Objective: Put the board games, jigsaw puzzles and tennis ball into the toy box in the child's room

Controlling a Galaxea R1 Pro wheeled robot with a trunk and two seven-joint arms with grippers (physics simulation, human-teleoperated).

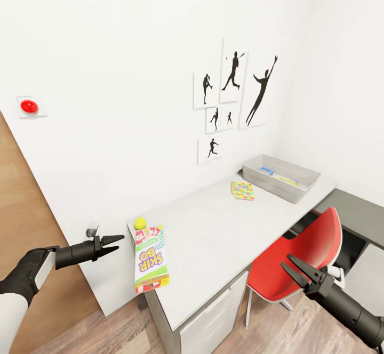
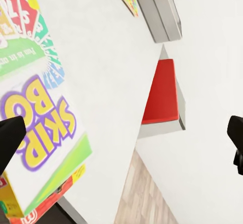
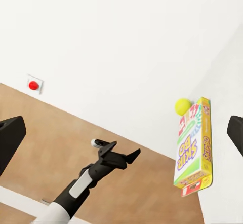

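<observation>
Left gripper (image 1: 116, 243), lower left of the head view: I read its jaws as spread apart and holding nothing, hanging just beside the near counter corner. Right gripper (image 1: 296, 272), lower right: jaws likewise apart and empty, in front of the red chair (image 1: 304, 258).

Nearest the left jaws lies the SKIP BO board game (image 1: 150, 258), flat on the counter (image 1: 213, 236) at its near corner, one end overhanging the edge. The tennis ball (image 1: 140, 223) sits touching the box's far end. Toward the centre right of the frame, one jigsaw puzzle (image 1: 242, 190) lies flat on the counter, just in front of the toy box (image 1: 281, 177).

The toy box stands at the far right end of the counter, against the wall. Inside it I see something blue and a multicolour patch; I judge these to be a board game and the second puzzle, though they are too small to be certain.

Progress, as I judge it: SKIP BO, ball and one puzzle still to go in.
</observation>
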